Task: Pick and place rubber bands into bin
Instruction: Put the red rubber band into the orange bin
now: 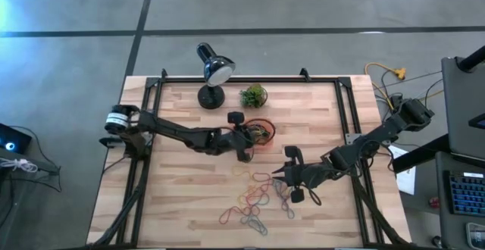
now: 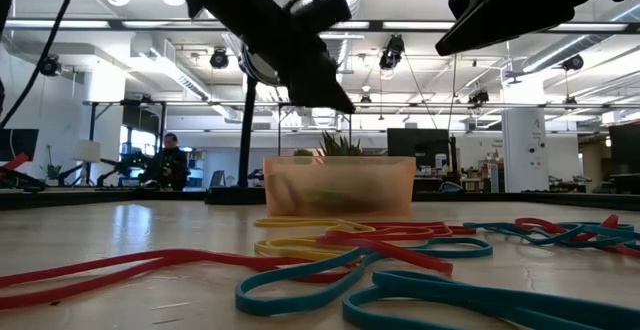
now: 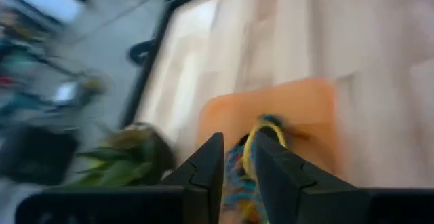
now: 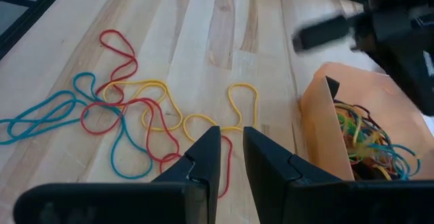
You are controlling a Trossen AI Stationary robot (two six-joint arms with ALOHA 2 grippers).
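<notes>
Your left end effector hangs right over the bin, fingers nearly together with a narrow gap; a yellow band shows past them, but you cannot tell whether it is gripped. Your right end effector hovers above the loose rubber bands, fingers a slit apart, holding nothing. The bands lie beneath and ahead of it, thin tangled loops of red, yellow and blue on the pale wood tabletop. The bin is translucent orange plastic, already heaped with bands. Bare planks surround the scatter; a plant and lamp stand beyond the bin.
</notes>
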